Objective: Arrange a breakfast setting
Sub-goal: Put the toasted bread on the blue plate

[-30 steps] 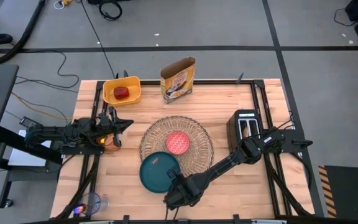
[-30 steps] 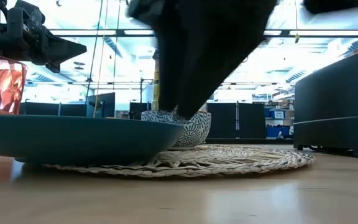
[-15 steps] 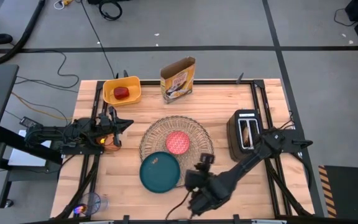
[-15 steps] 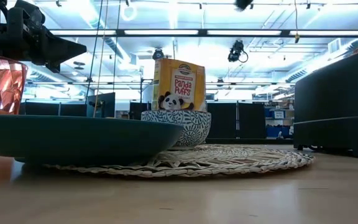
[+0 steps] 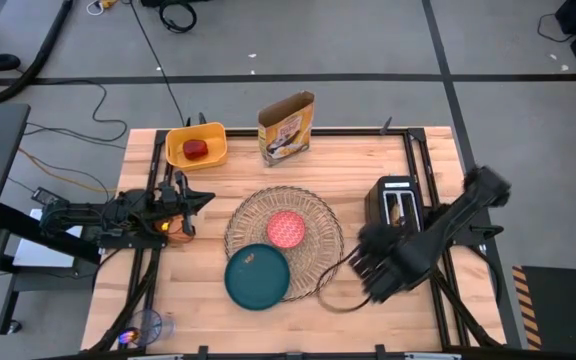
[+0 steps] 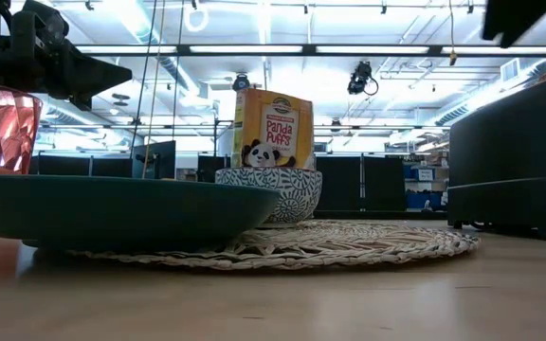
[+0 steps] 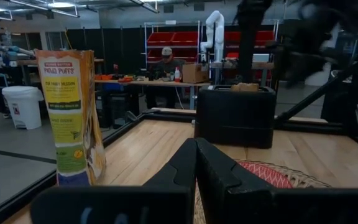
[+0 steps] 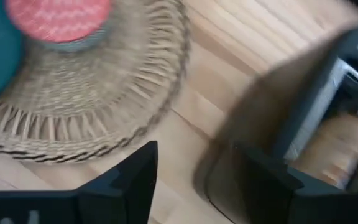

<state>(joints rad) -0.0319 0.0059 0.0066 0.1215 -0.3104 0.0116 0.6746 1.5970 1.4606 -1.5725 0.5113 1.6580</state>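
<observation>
Far left, your left gripper (image 5: 206,197) hovers over the worktop (image 5: 368,165) edge, jaws pressed together, holding nothing; in the left wrist view the two dark fingers (image 7: 194,168) meet at a point. Just beside it sits the orange cup (image 5: 172,222), seen in the low view as a faceted translucent cup (image 6: 3,128) at the far left.

Back left corner: yellow square bin (image 5: 178,153) with the red apple (image 5: 197,149) in it. Next along the back edge, the cereal box (image 5: 287,127) stands upright, top open.

Centre: woven straw placemat (image 5: 320,222) lies flat. The small bowl (image 5: 286,228) sits on it, empty, its patterned inside red-pink; the outside is blue-white patterned in the low view (image 6: 292,194). The teal plate (image 5: 257,277) lies at the mat's front left, overlapping its rim, partly on the worktop. There's a small speck on the plate, can't tell what, and no toast is on it.

Right: black toaster (image 5: 393,200) stands right of the mat, toast (image 8: 347,146) in a slot. Your right gripper (image 5: 368,265) is in the air in front of the toaster, off the mat's right edge, motion-blurred. The right wrist view shows its jaws spread apart with nothing between them, worktop and mat edge below.
</observation>
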